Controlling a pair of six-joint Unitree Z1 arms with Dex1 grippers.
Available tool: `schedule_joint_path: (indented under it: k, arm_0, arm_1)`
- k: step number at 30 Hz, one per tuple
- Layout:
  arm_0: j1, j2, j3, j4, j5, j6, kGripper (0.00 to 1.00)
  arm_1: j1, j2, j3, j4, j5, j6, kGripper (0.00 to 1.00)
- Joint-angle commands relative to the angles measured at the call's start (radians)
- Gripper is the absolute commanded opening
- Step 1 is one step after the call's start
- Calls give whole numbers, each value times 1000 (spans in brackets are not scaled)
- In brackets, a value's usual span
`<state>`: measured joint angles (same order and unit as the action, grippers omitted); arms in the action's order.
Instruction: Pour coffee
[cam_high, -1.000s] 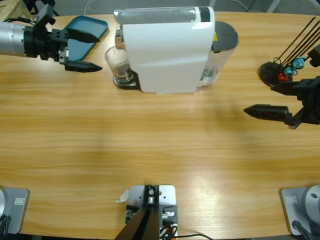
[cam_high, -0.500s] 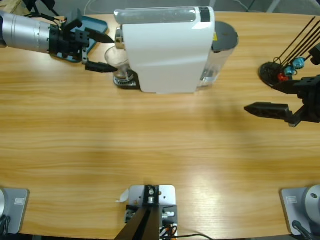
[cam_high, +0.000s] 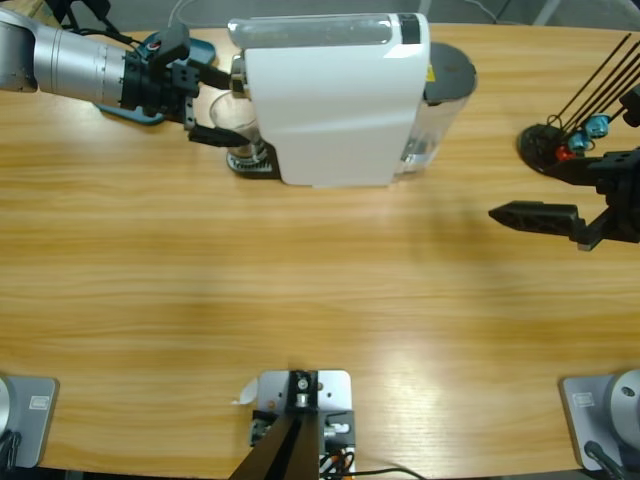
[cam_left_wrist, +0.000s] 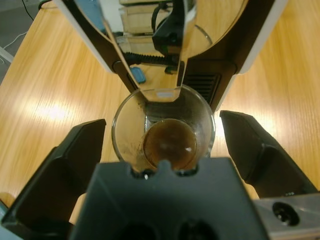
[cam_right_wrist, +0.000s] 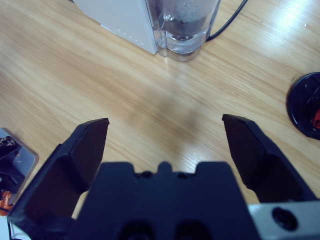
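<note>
- Left gripper (cam_high: 213, 108), previously well left of the white coffee machine (cam_high: 335, 100) beside the teal tray (cam_high: 152, 47), now advanced rightward to the small clear glass (cam_left_wrist: 163, 132) under the spout.
- Jaws spread wide, one on each side of the glass, not yet pressing on it, as seen in the left wrist view.
- In the high view, glass (cam_high: 232, 120) on the drip stand at the machine's left end, between the two black jaws.
- Coffee (cam_left_wrist: 169, 145): shallow dark brown pool in the bottom of the glass, directly below the metal spout (cam_left_wrist: 161, 95).
- Right gripper (cam_high: 560, 195) unmoved over bare table (cam_high: 320, 300) at the far right, jaws wide apart, nothing between them.
- Right wrist view: machine's clear water tank (cam_right_wrist: 183, 27) ahead, a black round stand (cam_right_wrist: 306, 105) off to the right.
- Meaning for the task, as a judgement: approach finished, brewed drink ready, and closing on the glass the likely next step before lifting it clear of the spout.
- Risk, as a judgement: spout sits low over the rim, so a lift straight up may knock it.
</note>
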<state>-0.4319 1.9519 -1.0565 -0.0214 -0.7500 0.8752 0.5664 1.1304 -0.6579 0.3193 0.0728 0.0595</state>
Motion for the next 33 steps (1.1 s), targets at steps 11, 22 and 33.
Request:
schedule_joint_path:
  k: [11, 22, 33]
  arm_0:
    - [-10, 54, -3, 18, 23, -8, 68]
    - [45, 10, 34, 20, 9, -9, 0]
    - [163, -203, 60, 59, 21, -77, 0]
  arm_1:
    - [-13, 19, 4, -6, 2, 3, 1000]
    - [-20, 4, 4, -5, 0, 3, 1000]
    - [-20, -89, -22, 47, 5, 3, 1000]
